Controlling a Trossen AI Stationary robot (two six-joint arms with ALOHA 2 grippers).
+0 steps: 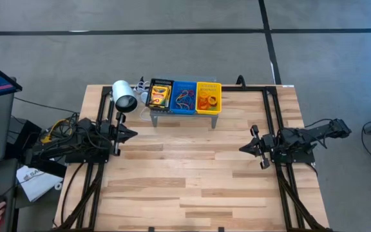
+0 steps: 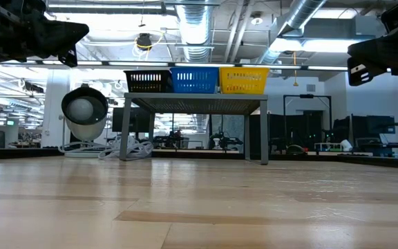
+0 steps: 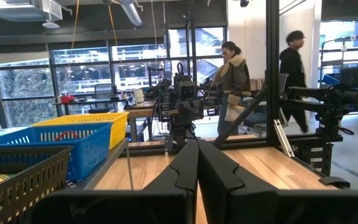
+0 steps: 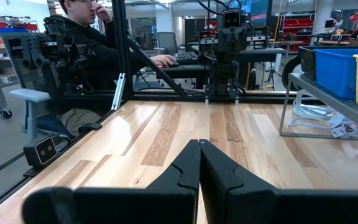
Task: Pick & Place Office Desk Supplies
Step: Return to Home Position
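Both my hands are pressed together and empty: left hand [image 1: 133, 134] at the tabletop [image 1: 192, 180] left edge, right hand [image 1: 243, 148] at the right edge. Supplies [image 1: 159, 96] sit in three bins [image 2: 194, 79] on the shelf [image 2: 195, 99], well apart from both.

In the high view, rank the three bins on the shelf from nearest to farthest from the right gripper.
From the right gripper, at the table's right side:
1. yellow bin, right end of the row.
2. blue bin, middle of the row.
3. black bin, left end of the row.
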